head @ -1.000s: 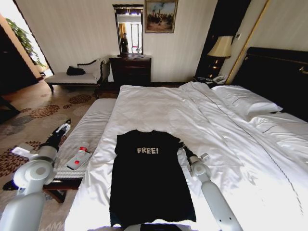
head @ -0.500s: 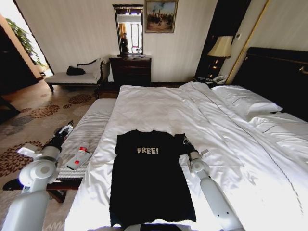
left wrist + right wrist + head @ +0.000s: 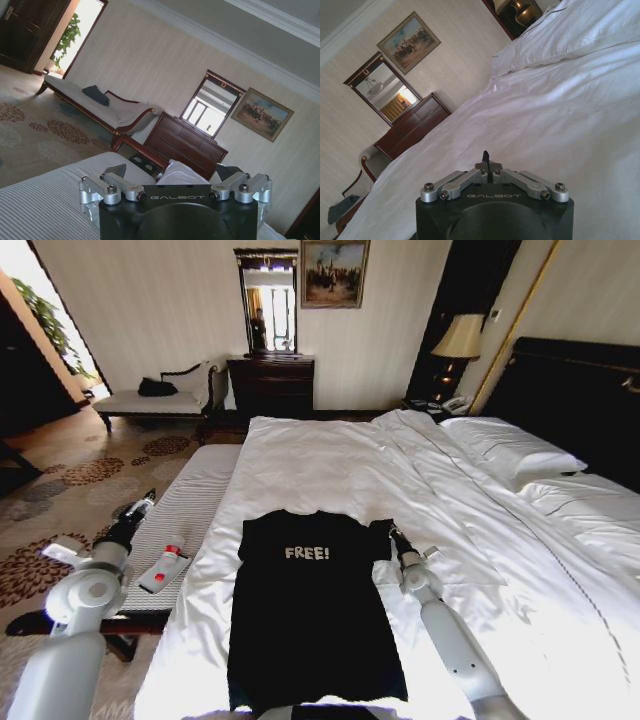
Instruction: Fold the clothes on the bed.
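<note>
One black T-shirt lies flat on the white bed, "FREE!" facing up, near the foot edge.
Beyond the bed stand a dark dresser, a mirror and a chaise; patterned carpet lies beside the bed. My right gripper sits at the T-shirt's right shoulder, fingers pressed together on the sleeve. My left gripper hovers off the bed's side over a striped bench, fingers spread. The T-shirt's hem is in view.
</note>
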You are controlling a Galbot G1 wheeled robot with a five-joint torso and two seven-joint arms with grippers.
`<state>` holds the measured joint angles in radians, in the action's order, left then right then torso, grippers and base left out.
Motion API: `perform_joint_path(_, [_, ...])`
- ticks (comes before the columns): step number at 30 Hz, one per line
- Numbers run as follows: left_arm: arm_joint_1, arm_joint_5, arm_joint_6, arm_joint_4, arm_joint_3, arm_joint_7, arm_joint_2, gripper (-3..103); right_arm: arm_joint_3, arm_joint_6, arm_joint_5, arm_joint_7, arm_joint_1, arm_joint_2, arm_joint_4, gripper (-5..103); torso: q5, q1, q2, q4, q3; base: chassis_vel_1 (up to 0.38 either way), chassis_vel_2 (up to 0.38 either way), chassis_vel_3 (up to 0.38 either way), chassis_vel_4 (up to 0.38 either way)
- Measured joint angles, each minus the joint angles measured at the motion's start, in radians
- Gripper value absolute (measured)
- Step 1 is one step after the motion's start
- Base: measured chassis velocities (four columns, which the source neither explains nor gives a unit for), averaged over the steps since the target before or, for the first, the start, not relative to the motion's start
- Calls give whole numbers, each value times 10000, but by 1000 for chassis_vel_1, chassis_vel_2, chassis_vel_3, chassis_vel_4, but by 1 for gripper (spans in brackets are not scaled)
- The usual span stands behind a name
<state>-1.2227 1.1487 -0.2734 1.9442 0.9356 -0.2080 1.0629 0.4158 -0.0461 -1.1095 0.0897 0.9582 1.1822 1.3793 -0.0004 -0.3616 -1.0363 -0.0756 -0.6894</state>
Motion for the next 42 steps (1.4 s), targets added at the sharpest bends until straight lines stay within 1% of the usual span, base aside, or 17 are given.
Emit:
perform_joint_path(8, [-92, -12, 5, 112, 83, -25, -12, 100, 70, -20, 468, -27, 222, 11, -94, 0, -1, 0, 0, 0, 0, 0, 0, 0, 0])
perform_joint_path(16, [-123, -112, 18, 142, 94, -52, 11, 100, 99, -53, 607, -26, 341, 23, -71, 0, -2, 0, 0, 1, 1, 0, 0, 0, 0])
perform_joint_path(23, [-155, -267, 32, 158, 8, -66, 137, 100, 145, -69, 730, -21, 372, -161, -2, 0, -2, 0, 0, 0, 1, 0, 0, 0, 0])
perform_joint_path(24, [-164, -272, 32, 165, 8, -66, 144, 100, 145, -100, 790, -50, 387, -163, 20, -2, -2, 0, 0, 1, 1, 0, 0, 0, 0])
perform_joint_path(26, [-172, -273, 33, 175, 8, -67, 148, 100, 146, -142, 877, -76, 421, -163, 77, -2, -1, 0, 0, 1, 1, 0, 0, 0, 0])
perform_joint_path(30, [-228, -269, 38, 190, 101, -64, 148, 100, 244, -210, 1043, -33, 804, -164, 691, 19, -1, 0, 0, 1, 1, 0, 0, 0, 0])
perform_joint_path(31, [-228, -269, 38, 190, 101, -64, 148, 100, 244, -210, 1043, -33, 804, -164, 691, 19, -1, 0, 0, 1, 1, 0, 0, 0, 0])
perform_joint_path(32, [-256, -266, 39, 190, 122, -57, 148, 100, 287, -286, 1121, -13, 925, -181, 836, 25, -1, 0, 0, 0, 1, 0, 0, 0, 0])
perform_joint_path(33, [-283, -266, 42, 190, 136, -49, 156, 100, 343, -398, 1213, 1, 1036, -199, 958, 25, -1, 1, 0, 0, 1, 0, 0, 0, 0])
perform_joint_path(35, [-319, -272, 51, 188, 140, -35, 192, 100, 477, -598, 1382, 72, 1264, -243, 1199, 36, -1, 1, 0, 1, 1, 0, 0, 0, 0])
perform_joint_path(36, [-319, -272, 51, 188, 140, -35, 192, 100, 477, -598, 1382, 72, 1264, -243, 1199, 36, -1, 1, 0, 1, 1, 0, 0, 0, 0])
perform_joint_path(38, [-322, -285, 58, 186, 137, -32, 221, 100, 630, -641, 1390, 248, 1553, -309, 1522, 46, -1, 0, 1, 1, 1, 0, 0, 0, 0])
perform_joint_path(39, [-308, -287, 60, 186, 126, -30, 227, 100, 712, -584, 1278, 393, 1777, -354, 1800, 46, -2, 0, 0, 1, 1, 0, 0, 0, 0])
perform_joint_path(41, [-238, -288, 62, 178, 90, -30, 228, 100, 845, -39, 784, 874, 2343, -385, 2532, 57, -3, 1, 0, -2, 1, 0, 0, 0, 0])
perform_joint_path(42, [-238, -288, 62, 178, 90, -30, 228, 100, 845, -39, 784, 874, 2343, -385, 2532, 57, -3, 1, 0, -2, 1, 0, 0, 0, 0])
